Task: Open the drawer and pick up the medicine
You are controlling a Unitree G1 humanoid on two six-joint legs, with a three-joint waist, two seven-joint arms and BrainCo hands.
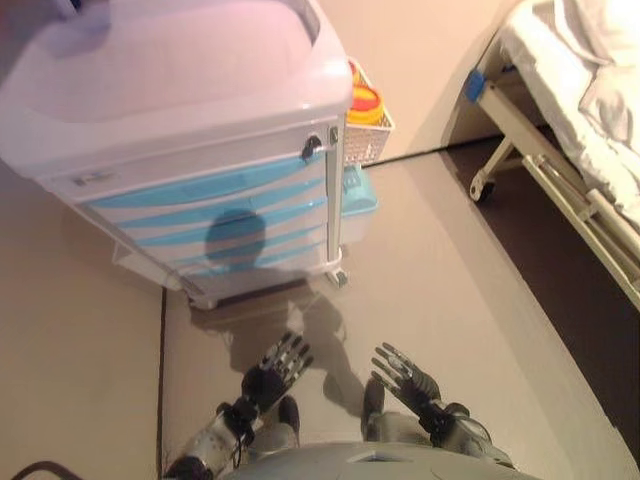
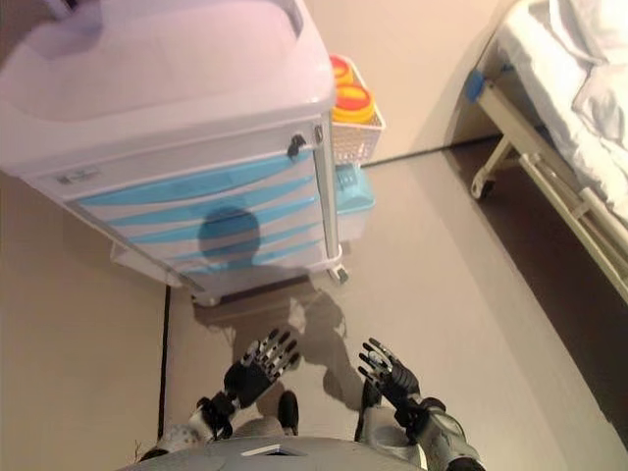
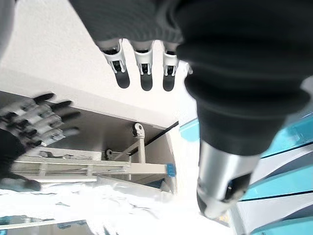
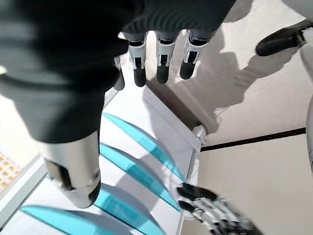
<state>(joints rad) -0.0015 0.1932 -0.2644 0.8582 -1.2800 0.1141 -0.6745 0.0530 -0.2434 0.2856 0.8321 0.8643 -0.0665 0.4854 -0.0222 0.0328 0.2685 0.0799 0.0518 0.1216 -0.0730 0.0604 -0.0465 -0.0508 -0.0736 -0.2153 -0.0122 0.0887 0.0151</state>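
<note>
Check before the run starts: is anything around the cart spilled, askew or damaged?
Nothing stands out. The cart stands upright with its blue drawers all shut, the side basket hangs straight, and both hands, left and right, hover open and empty.

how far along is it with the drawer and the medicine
Nothing looks done yet. The cart has all its blue drawers shut, and no medicine shows. Nothing is in hand: the left robot hand and right robot hand hang open above the floor, short of the cart and touching nothing. Left to do: reach a drawer, pull it open, pick up the medicine.
</note>
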